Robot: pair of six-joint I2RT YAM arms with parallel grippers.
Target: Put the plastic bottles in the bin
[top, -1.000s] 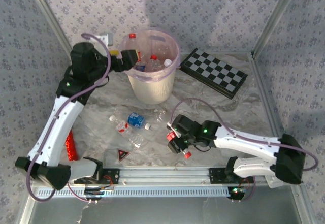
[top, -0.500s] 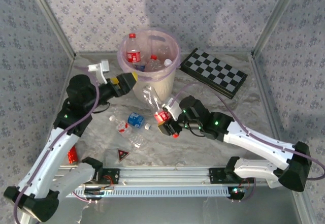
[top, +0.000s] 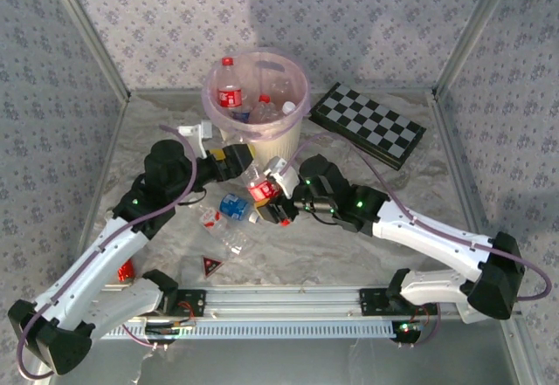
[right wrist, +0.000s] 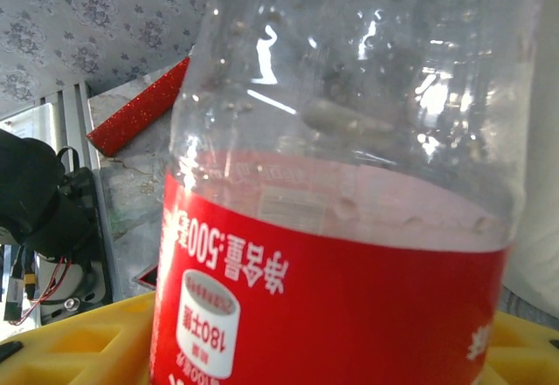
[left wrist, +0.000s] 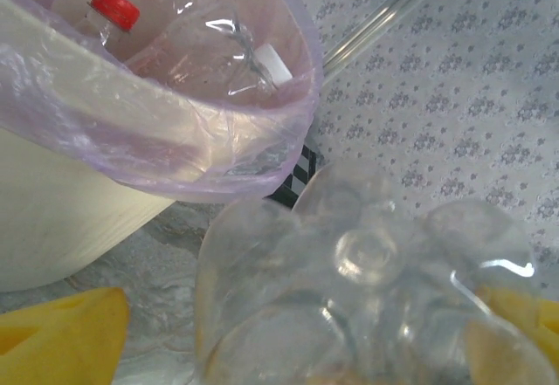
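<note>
My right gripper [top: 266, 197] is shut on a red-labelled plastic bottle [top: 259, 189], held tilted above the table just in front of the bin [top: 262, 151]. In the right wrist view its red label [right wrist: 349, 315] sits between my yellow fingers [right wrist: 79, 346]. My left gripper [top: 238, 160] stands open around that bottle's clear base [left wrist: 367, 263], with a gap at the left finger [left wrist: 61, 333]. The cream bin [left wrist: 79, 219] with its pinkish bag holds several bottles, one upright with a red cap [top: 229, 88]. A blue-labelled bottle [top: 232, 206] and a clear one [top: 232, 238] lie on the table.
A black-and-white checkerboard [top: 371, 125] lies right of the bin. A small dark triangular piece [top: 210, 266] and a red glittery strip [top: 125, 271] lie near the front left. The metal rail [top: 288, 298] runs along the near edge. Patterned walls close in the sides.
My left gripper came down from the bin's rim, leaving a bottle upright inside. My right gripper lifted its bottle off the table and carried it left towards the bin, up to the left gripper.
</note>
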